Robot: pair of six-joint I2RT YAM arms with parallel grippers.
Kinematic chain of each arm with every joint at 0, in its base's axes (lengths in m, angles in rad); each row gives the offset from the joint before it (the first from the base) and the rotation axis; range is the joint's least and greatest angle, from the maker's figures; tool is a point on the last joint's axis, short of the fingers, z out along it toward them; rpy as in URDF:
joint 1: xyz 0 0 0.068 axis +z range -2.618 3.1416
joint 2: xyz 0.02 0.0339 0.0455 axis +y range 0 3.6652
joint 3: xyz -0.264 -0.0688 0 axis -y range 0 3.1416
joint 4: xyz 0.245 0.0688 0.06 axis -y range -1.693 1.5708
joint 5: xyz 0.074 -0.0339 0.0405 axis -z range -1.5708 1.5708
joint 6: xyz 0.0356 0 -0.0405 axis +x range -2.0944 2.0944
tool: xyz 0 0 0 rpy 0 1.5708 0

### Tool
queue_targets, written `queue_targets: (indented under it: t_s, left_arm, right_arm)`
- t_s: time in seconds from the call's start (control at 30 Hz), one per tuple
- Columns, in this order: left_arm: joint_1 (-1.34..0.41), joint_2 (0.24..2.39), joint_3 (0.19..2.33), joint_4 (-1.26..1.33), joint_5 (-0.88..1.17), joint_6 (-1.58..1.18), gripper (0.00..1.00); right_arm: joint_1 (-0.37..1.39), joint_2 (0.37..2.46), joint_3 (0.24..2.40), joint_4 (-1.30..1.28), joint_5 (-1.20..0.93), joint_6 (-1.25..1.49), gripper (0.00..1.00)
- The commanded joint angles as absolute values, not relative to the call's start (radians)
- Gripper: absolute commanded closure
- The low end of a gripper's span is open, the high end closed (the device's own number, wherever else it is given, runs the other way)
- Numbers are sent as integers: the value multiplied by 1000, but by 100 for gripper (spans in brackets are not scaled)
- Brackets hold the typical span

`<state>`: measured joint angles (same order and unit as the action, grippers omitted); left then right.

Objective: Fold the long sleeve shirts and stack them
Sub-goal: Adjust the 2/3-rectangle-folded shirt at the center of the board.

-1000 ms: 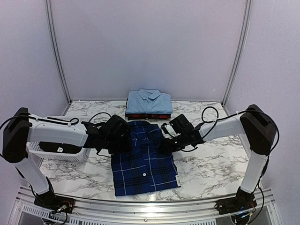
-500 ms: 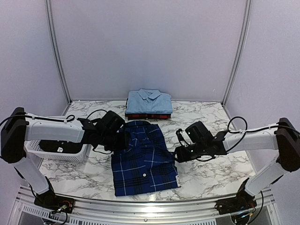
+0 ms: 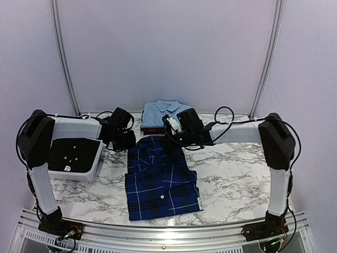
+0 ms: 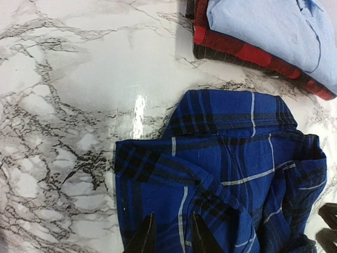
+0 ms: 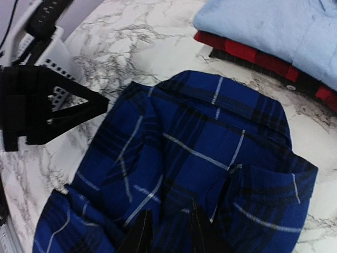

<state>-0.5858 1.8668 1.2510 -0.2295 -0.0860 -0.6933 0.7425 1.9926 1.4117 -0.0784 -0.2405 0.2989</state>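
The navy plaid shirt (image 3: 160, 179) lies folded flat on the marble table, collar toward the back; it also shows in the left wrist view (image 4: 226, 158) and the right wrist view (image 5: 200, 153). The light blue shirt (image 3: 167, 113) lies folded on the red-and-black plaid shirt (image 3: 166, 129) at the back centre. My left gripper (image 3: 128, 141) hovers at the navy shirt's far left corner, fingers slightly apart and empty (image 4: 169, 234). My right gripper (image 3: 169, 141) hovers over the collar end, fingers slightly apart and empty (image 5: 168, 226).
A white slotted basket (image 3: 97, 158) holding a black object stands at the left, beside the left arm. The shirt stack sits just behind the navy shirt's collar (image 4: 253, 52). Bare marble lies right of the navy shirt (image 3: 237, 174).
My right arm has swung from the shirt's right side back to its collar end. My left arm has drawn back toward the far left corner of the shirt.
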Motion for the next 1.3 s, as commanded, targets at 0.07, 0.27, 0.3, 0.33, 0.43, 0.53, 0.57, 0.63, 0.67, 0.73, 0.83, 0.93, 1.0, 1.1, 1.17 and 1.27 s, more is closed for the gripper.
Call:
queue_targets:
  t_s: [0.07,0.27,0.3,0.33,0.43,0.53,0.57,0.63,0.67,0.73,0.83,0.93,1.0,1.1,1.17,1.27]
  left_arm:
    - [-580,1968,1336,-230,-10,-632,75]
    - [-588,2016,1377,-200,92,-599,75]
    - [-592,2025,1383,-196,110,-590,75]
    - [-598,2032,1392,-196,124,-581,75]
    - [-616,2052,1406,-191,155,-562,75]
    - [-630,2051,1402,-190,155,-561,75]
    - [-634,2042,1395,-190,146,-566,75]
    - [-640,1997,1364,-184,126,-580,75]
    - [-644,1972,1345,-180,122,-583,75]
    - [-659,1919,1307,-178,112,-578,75]
    - [-678,1849,1249,-178,105,-574,74]
    - [-703,1787,1204,-180,101,-567,74]
    - [-726,1751,1183,-189,98,-559,74]
    - [-762,1723,1161,-194,139,-553,74]
    - [-800,1709,1149,-202,151,-549,74]
    - [-841,1694,1118,-210,185,-532,74]
  right_arm:
    - [650,2177,1519,-68,-224,291,79]
    - [583,2145,1335,-56,-123,398,80]
    - [578,2115,1278,-44,-113,423,80]
    - [576,2079,1216,-24,-98,445,80]
    - [574,1982,1063,36,-88,500,80]
    - [573,1921,978,94,-105,510,76]
    - [573,1910,977,93,-108,497,74]
    - [574,1887,1010,56,-98,473,72]
    - [573,1870,1025,41,-90,463,70]
    - [561,1827,1038,26,-86,457,67]
    - [538,1762,1015,25,-109,458,61]
    - [535,1718,986,31,-124,455,58]
    - [534,1705,967,54,-144,457,57]
    - [533,1731,979,57,-156,452,57]
    - [533,1759,996,45,-171,449,60]
    - [527,1797,997,49,-167,453,64]
